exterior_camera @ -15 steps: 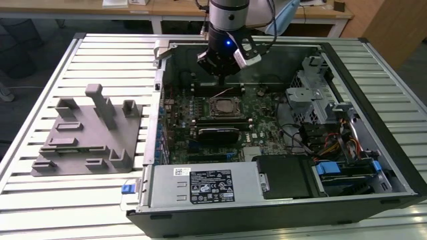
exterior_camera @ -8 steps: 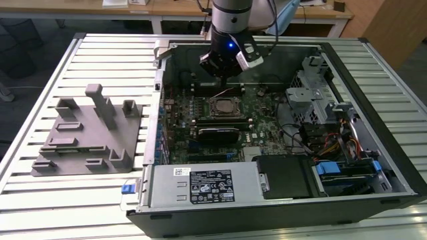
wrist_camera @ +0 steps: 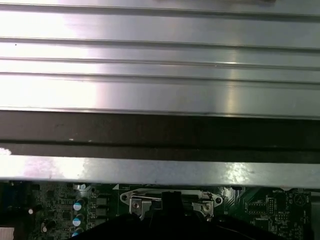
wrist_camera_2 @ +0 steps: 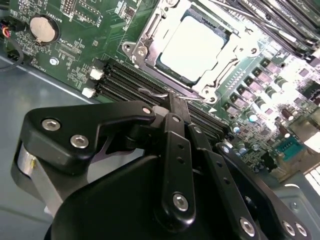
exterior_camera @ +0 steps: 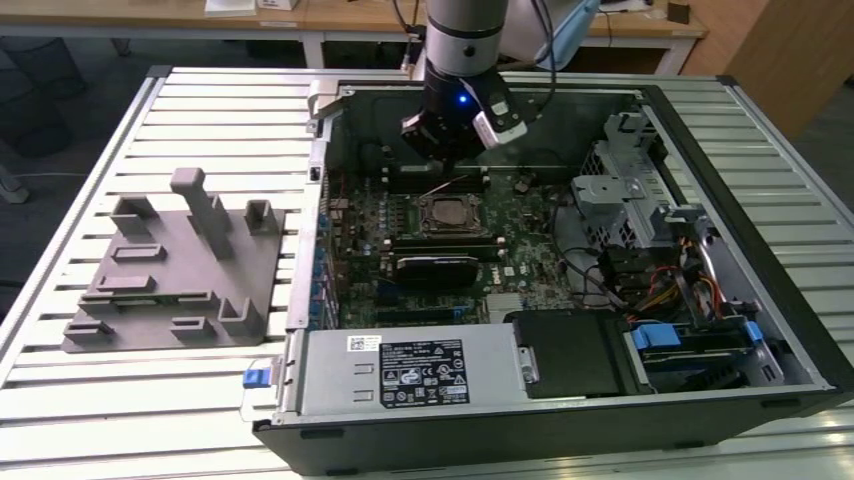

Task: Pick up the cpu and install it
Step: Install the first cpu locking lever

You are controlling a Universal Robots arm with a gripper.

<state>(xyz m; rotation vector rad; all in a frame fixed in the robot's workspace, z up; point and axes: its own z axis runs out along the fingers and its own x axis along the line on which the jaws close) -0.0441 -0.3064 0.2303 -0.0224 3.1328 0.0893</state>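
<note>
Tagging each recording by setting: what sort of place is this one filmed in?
Most likely a robotics lab or workshop bench. An open computer case lies on a slatted metal table, a grey holder block sits beside it, and the gripper works above the cpu in its socket; wooden desks stand behind.

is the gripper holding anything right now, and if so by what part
No chip is held: the cpu already lies in its socket. The gripper is closed at the socket's wire lever, but whether it actually grips the lever cannot be told.
</note>
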